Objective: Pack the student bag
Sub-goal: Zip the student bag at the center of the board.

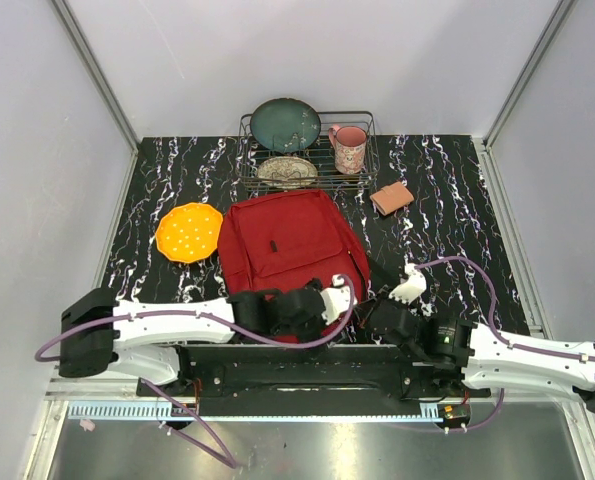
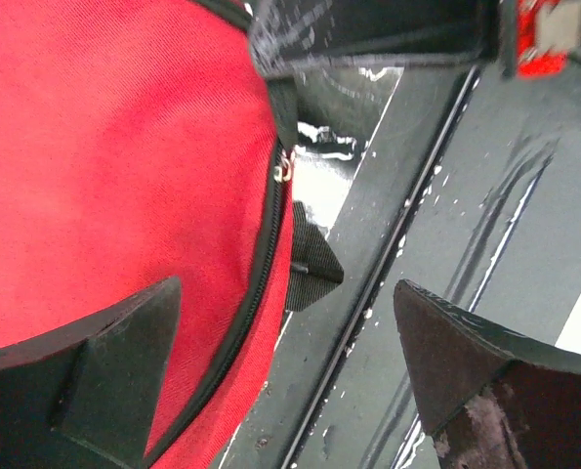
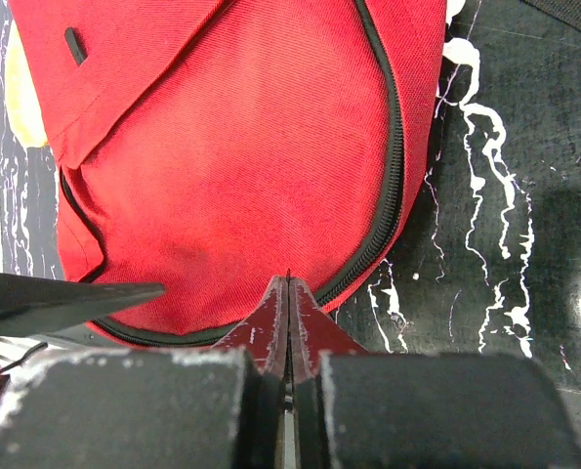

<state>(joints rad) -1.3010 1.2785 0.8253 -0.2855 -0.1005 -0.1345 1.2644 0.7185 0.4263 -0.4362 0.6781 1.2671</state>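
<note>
The student bag [image 1: 287, 240] is a large red backpack lying flat in the middle of the black marbled table, its black zipper running round the near edge. My left gripper [image 2: 288, 293] hangs open over the bag's near right rim. One of its fingers [image 2: 124, 362] is over the red fabric, the other over the grey rail beside it. A black zipper pull tab [image 2: 314, 269] lies just ahead between them. My right gripper [image 3: 288, 280] is shut with nothing between its fingers, its tips at the bag's [image 3: 251, 147] near edge by the zipper.
An orange plate [image 1: 189, 232] lies left of the bag. Behind it a wire dish rack [image 1: 365, 125] holds a green plate [image 1: 285, 124], a patterned plate [image 1: 286, 170] and a pink mug [image 1: 348, 148]. A brown block [image 1: 391, 198] sits to the right.
</note>
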